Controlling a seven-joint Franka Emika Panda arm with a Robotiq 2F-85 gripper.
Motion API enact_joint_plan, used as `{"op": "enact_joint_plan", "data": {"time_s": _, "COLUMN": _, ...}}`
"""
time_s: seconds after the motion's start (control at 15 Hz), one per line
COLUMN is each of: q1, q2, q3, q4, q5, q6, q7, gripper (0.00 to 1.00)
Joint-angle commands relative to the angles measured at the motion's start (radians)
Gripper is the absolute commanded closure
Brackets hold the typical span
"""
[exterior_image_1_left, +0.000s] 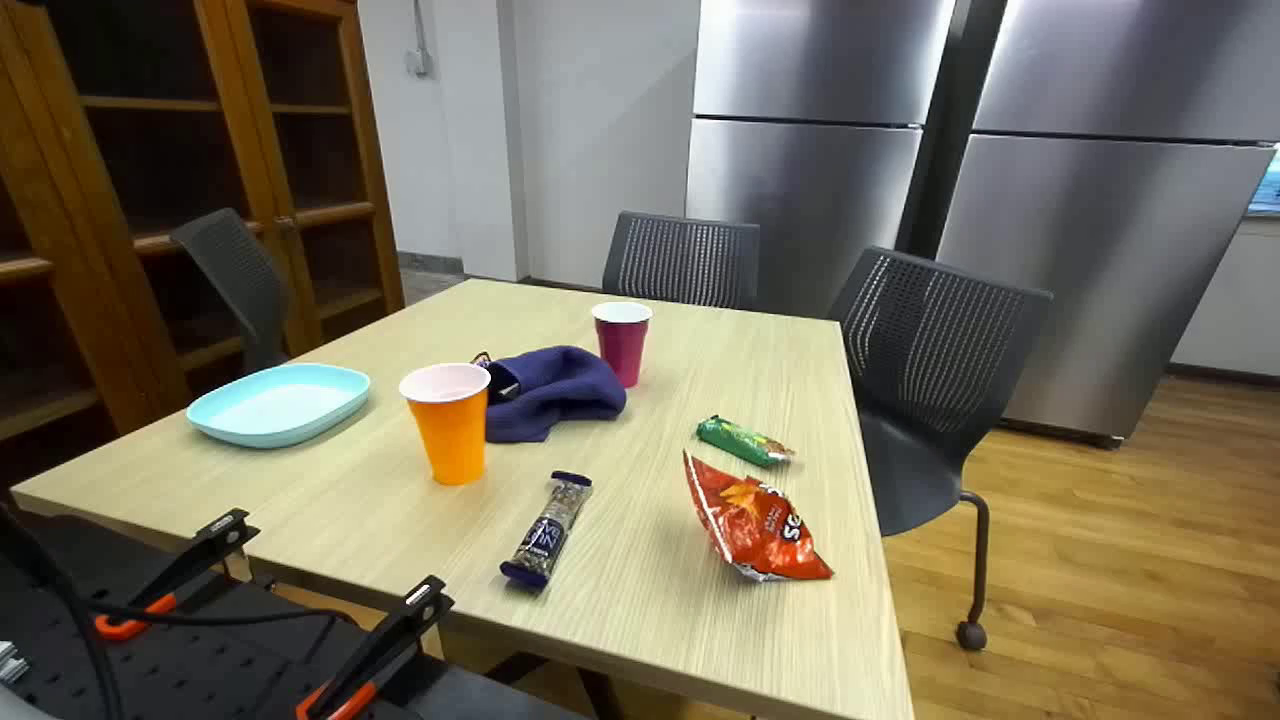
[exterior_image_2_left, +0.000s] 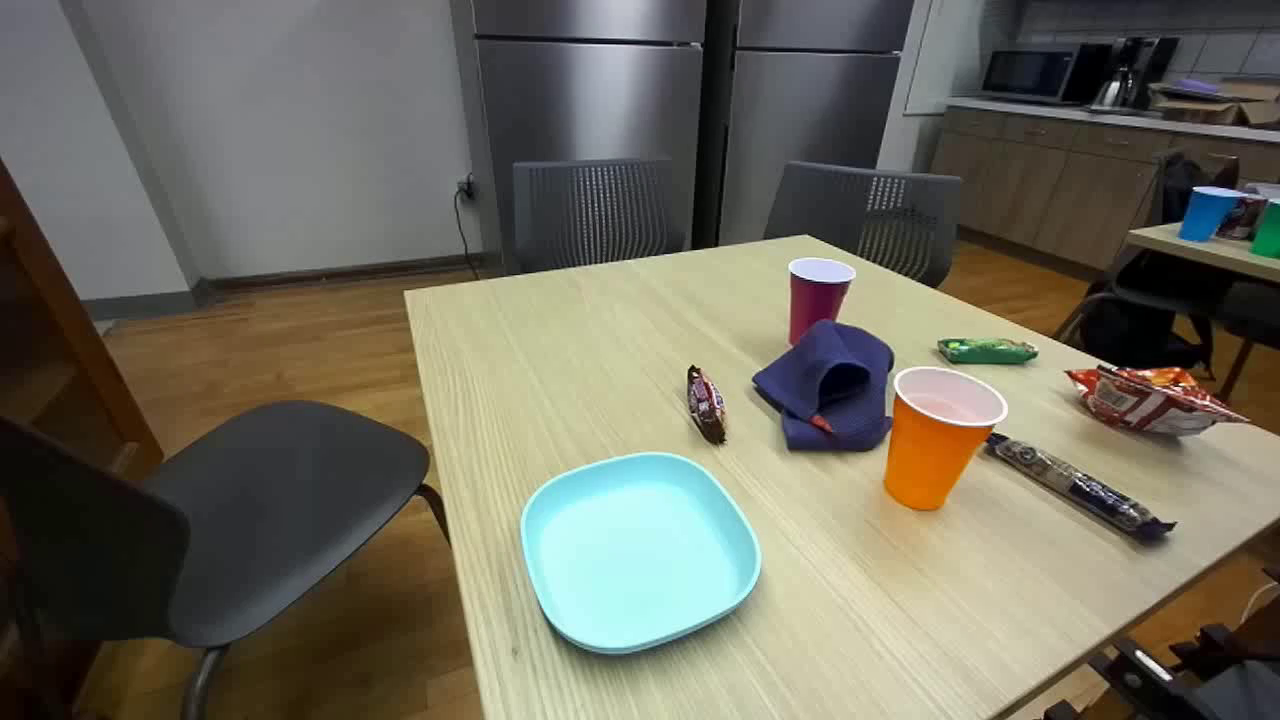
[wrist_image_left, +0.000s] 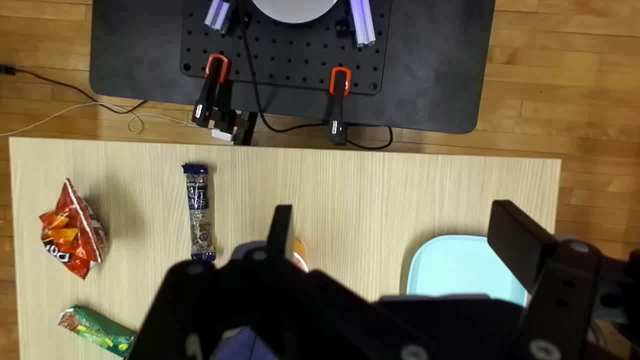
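My gripper (wrist_image_left: 392, 215) is open and empty, high above the table; it is outside both exterior views. Its fingers partly cover the light-blue plate (wrist_image_left: 450, 265) and an upright orange cup (wrist_image_left: 298, 248). In an exterior view, the plate (exterior_image_2_left: 640, 550) is empty. A crumpled purple cloth (exterior_image_2_left: 850, 425) lies between the orange cup (exterior_image_2_left: 930, 460) and a maroon cup (exterior_image_2_left: 815, 305). A small dark-wrapped snack (exterior_image_2_left: 706, 405) lies beside the cloth. A nut bar (wrist_image_left: 199, 210), a red chip bag (wrist_image_left: 72, 232) and a green-wrapped snack (wrist_image_left: 97, 330) lie to the left in the wrist view.
The wooden table (exterior_image_1_left: 390, 530) has dark chairs (exterior_image_1_left: 940, 360) around it. Orange-tipped clamps (exterior_image_1_left: 375, 650) stick out from the black robot stand (wrist_image_left: 430, 75) at the table's near edge. A cable (wrist_image_left: 260, 100) loops between stand and table. Wooden cabinets (exterior_image_1_left: 230, 130) and steel refrigerators (exterior_image_1_left: 800, 200) stand beyond.
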Motion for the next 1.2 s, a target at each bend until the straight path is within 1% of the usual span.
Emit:
{"op": "enact_joint_plan", "data": {"time_s": 0.0, "q1": -0.001, "q2": 0.001, "q3": 0.001, "q4": 0.002, "q5": 0.000, "q6": -0.001, "q7": 0.000, "gripper": 0.00}}
{"op": "enact_joint_plan", "data": {"time_s": 0.73, "q1": -0.001, "q2": 0.001, "q3": 0.001, "q4": 0.002, "q5": 0.000, "q6": -0.001, "q7": 0.000, "gripper": 0.00}}
{"op": "enact_joint_plan", "data": {"time_s": 0.93, "q1": -0.031, "q2": 0.000, "q3": -0.048, "q4": 0.010, "q5": -0.008, "q6": 0.033, "q7": -0.016, "gripper": 0.00}}
{"op": "enact_joint_plan", "data": {"time_s": 1.13, "q1": -0.091, "q2": 0.009, "q3": -0.128, "q4": 0.019, "q5": -0.026, "q6": 0.081, "q7": -0.022, "gripper": 0.00}}
